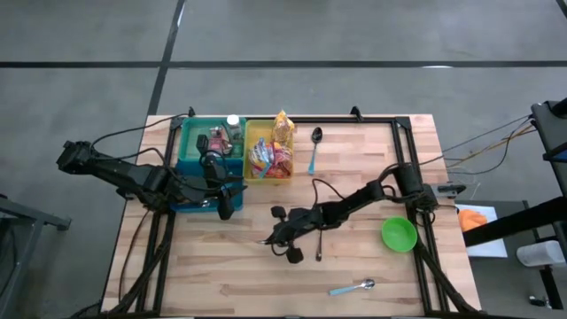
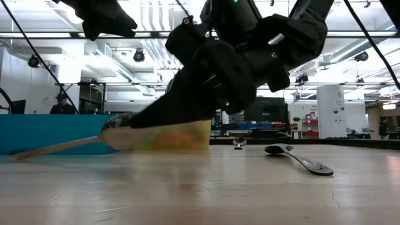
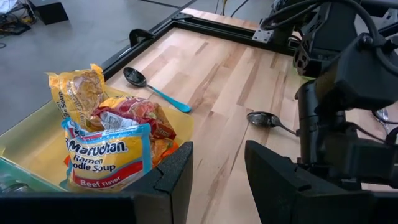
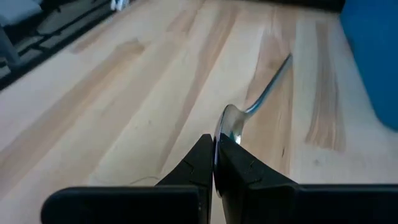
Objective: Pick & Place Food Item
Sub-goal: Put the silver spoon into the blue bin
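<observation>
My right gripper (image 4: 214,163) is low over the wooden table (image 1: 372,257), fingers pinched on the bowl of a silver metal spoon (image 4: 231,127) whose handle runs forward away from them. My left gripper (image 3: 214,168) hovers partly open and empty, just beside the yellow plastic bin (image 1: 250,149). In that bin, close ahead of the left gripper, lies the Maruchan ramen noodle soup packet (image 3: 106,160) among other snack bags.
</observation>
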Controlling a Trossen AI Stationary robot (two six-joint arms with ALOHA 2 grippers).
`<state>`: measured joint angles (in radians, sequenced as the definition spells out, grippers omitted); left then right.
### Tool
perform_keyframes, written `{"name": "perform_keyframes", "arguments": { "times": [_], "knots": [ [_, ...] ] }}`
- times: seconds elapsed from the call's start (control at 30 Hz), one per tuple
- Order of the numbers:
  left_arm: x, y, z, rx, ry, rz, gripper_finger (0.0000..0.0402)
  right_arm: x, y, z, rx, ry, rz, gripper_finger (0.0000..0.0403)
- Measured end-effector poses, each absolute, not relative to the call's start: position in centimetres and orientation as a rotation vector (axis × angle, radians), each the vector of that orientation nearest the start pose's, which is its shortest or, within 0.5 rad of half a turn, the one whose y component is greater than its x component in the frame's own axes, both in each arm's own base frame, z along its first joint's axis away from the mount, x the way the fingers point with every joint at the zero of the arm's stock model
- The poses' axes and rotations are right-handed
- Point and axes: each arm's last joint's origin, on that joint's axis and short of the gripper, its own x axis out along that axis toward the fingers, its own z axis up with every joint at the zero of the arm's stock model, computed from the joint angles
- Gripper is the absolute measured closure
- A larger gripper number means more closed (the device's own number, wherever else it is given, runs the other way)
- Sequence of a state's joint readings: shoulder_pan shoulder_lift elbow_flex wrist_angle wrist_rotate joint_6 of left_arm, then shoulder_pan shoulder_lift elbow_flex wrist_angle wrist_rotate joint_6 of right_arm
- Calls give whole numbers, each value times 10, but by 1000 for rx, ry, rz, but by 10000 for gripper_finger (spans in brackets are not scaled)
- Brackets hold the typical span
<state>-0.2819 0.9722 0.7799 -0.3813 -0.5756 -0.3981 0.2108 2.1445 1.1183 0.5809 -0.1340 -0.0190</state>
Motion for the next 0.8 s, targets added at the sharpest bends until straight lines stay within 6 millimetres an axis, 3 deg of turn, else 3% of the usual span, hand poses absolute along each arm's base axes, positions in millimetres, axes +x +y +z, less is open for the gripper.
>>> {"name": "perform_keyframes", "arguments": {
  "times": [0.53, 0.8],
  "knots": [
    [197, -41, 283, -145, 460, 384, 256, 421, 93, 105, 8, 536, 326, 391],
    [197, -41, 283, -144, 461, 384, 256, 420, 93, 104, 9, 547, 325, 325]
  ]
}}
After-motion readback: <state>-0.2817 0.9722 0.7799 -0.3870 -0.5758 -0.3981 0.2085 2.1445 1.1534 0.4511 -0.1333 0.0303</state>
